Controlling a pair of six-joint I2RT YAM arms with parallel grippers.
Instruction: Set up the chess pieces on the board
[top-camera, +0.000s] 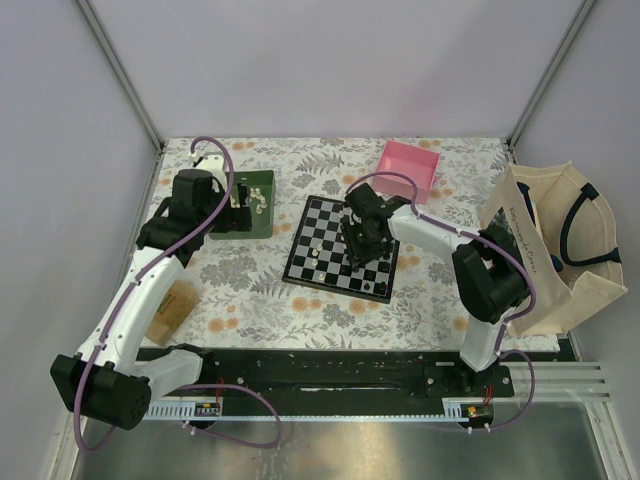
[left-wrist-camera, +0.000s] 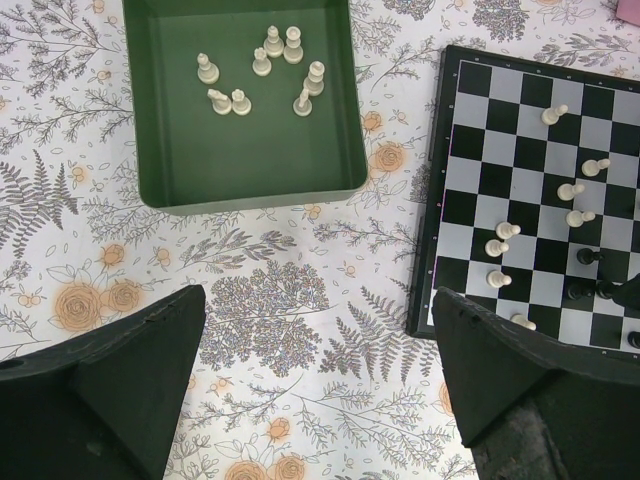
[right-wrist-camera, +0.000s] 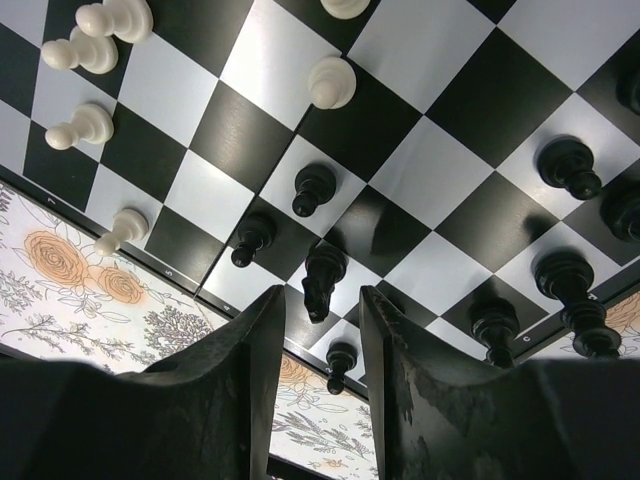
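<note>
The checkered board (top-camera: 315, 225) lies mid-table. My right gripper (top-camera: 362, 245) hovers low over its near right part. In the right wrist view its jaws stand a little apart, open, either side of a black knight (right-wrist-camera: 322, 280) that stands on the board (right-wrist-camera: 250, 130), with a gap showing on each side. Black pawns (right-wrist-camera: 313, 188) and white pawns (right-wrist-camera: 330, 82) stand around it. My left gripper (left-wrist-camera: 318, 300) is wide open and empty, high up by the green tray (left-wrist-camera: 240, 195). Several white pieces (left-wrist-camera: 262, 65) lie in the tray.
A pink box (top-camera: 410, 168) sits behind the board. A cream tote bag (top-camera: 555, 250) stands at the right edge. A small brown box (top-camera: 170, 310) lies by the left arm. Grey walls close in the table on three sides.
</note>
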